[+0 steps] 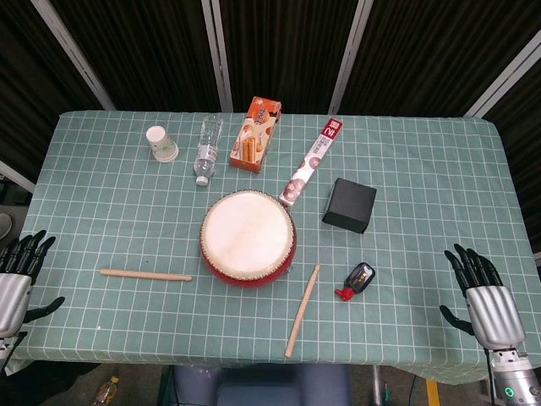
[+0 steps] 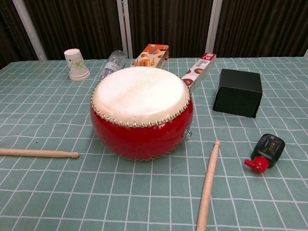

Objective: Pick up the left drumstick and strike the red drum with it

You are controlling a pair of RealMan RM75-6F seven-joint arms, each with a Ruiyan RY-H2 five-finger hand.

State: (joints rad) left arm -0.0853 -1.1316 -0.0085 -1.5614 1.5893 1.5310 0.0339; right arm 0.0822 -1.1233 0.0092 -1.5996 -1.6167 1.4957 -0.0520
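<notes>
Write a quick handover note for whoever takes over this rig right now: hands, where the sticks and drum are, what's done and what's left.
Left hand: open, holds nothing, at the table's left edge.
Right hand: open, holds nothing, at the right edge.
Left drumstick: flat on the cloth, left of the red drum, untouched.
Other drumstick: lies right of the drum.
Done: nothing.
Left: grasp the left stick, lift, strike the drumhead.

Checked table (image 1: 101,194) under drum (image 1: 248,238), drumsticks (image 1: 145,274).
</notes>
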